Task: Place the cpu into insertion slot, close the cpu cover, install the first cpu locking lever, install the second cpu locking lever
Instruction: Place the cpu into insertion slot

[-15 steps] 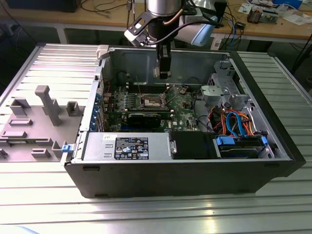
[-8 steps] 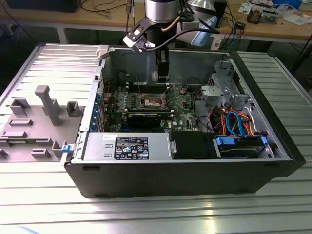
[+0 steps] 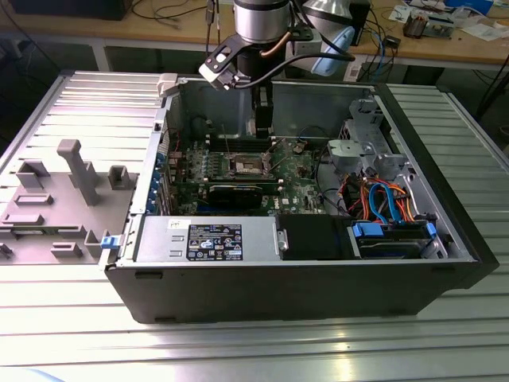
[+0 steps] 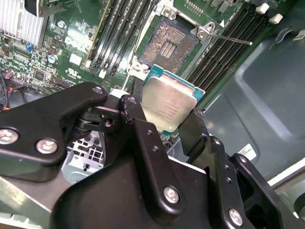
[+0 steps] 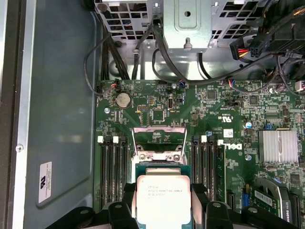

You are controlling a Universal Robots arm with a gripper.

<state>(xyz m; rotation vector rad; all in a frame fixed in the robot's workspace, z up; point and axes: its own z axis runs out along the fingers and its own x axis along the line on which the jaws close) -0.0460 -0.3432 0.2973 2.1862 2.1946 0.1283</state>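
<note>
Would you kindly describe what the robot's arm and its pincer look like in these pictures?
The arm is a silver-grey cylinder with a black band and a pale blue joint cap, with black cables looping beside it. The pincer is matte black: flat, rounded linkage bars joined by silver screws.

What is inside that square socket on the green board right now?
Nothing: in the second wrist view the socket shows only bare pins. The chip is clamped in the gripper, outside the socket. In the first wrist view, the chip hides most of the socket.
</note>
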